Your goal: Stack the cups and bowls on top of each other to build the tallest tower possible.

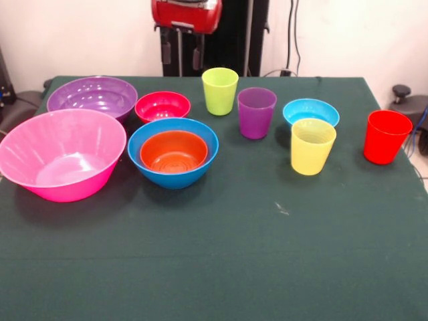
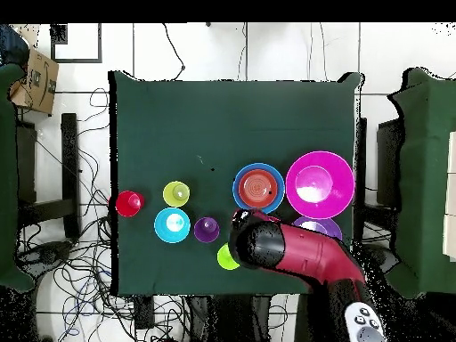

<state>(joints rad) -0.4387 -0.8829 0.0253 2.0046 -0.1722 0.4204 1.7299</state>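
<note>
Pink bowl (image 1: 61,155) at table (image 1: 221,261) edge, purple bowl (image 1: 91,95) behind; orange bowl (image 1: 173,151) nested in blue bowl (image 1: 173,152), the tower base. Cups (image 1: 313,146) upright, apart. Arm (image 2: 298,254) out over table, gripper open and empty. Risk: tapered cups tip when stacked.

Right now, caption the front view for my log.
Orange plastic bowl nested in medium blue bowl; four tapered cups and other bowls stand unstacked on the green table.
</note>
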